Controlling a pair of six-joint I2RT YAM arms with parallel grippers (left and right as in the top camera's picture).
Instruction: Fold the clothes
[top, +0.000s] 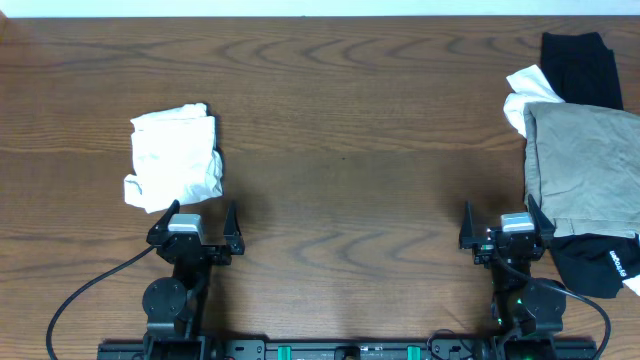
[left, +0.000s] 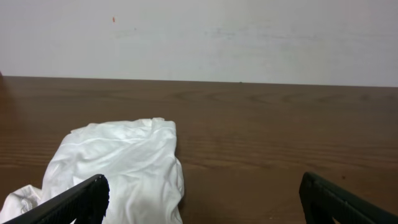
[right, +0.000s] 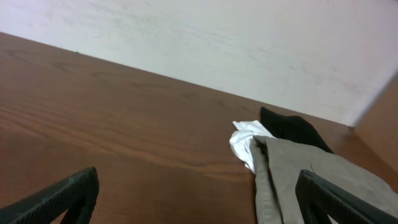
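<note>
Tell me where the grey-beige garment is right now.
In the overhead view the grey-beige garment lies on the right side of the table, atop black clothes and beside a white cloth, beyond the right gripper.

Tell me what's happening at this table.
Nothing is being handled right now. The left gripper and right gripper both stand open and empty at the near edge of the wooden table. A rumpled white garment lies just beyond the left gripper. On the right sits a pile: a grey-beige garment on top, black clothing under and behind it, a white piece poking out at its far-left corner.
</note>
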